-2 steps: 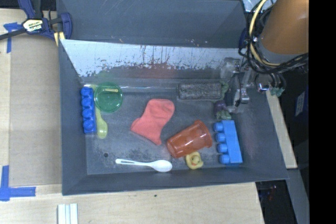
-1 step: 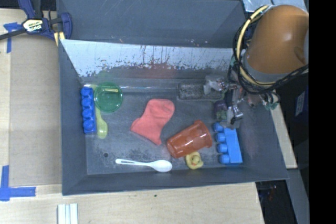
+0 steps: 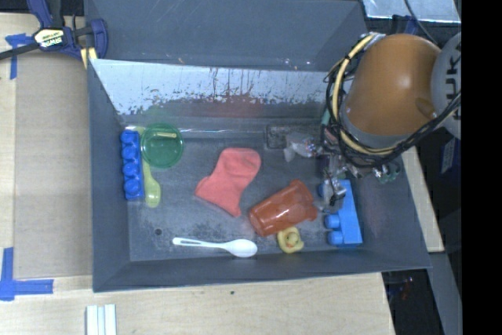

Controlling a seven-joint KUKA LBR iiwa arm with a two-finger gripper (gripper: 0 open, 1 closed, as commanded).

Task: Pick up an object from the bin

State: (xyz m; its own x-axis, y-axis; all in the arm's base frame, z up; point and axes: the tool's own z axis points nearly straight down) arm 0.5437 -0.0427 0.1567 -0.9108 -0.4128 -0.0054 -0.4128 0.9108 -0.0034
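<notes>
The gripper [image 3: 332, 186] hangs low at the bin's [image 3: 235, 35] right side, over the blue block's [image 3: 347, 225] far end, red cup [image 3: 281, 209] just beside. Its grip can't be made out. A pink cloth [image 3: 229, 178] and white spoon [image 3: 220, 246] lie mid-floor.

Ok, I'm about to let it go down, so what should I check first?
1. Arm above the blue brick on the right: ok.
2. Brick's upper end visible: not ok, the arm covers it.
3. Red cup clear of the brick: cannot tell, they lie close.
4. Room toward the bin's right wall: not ok, the brick lies near it.
5. Pink cloth and white spoon out of the way: ok.
</notes>
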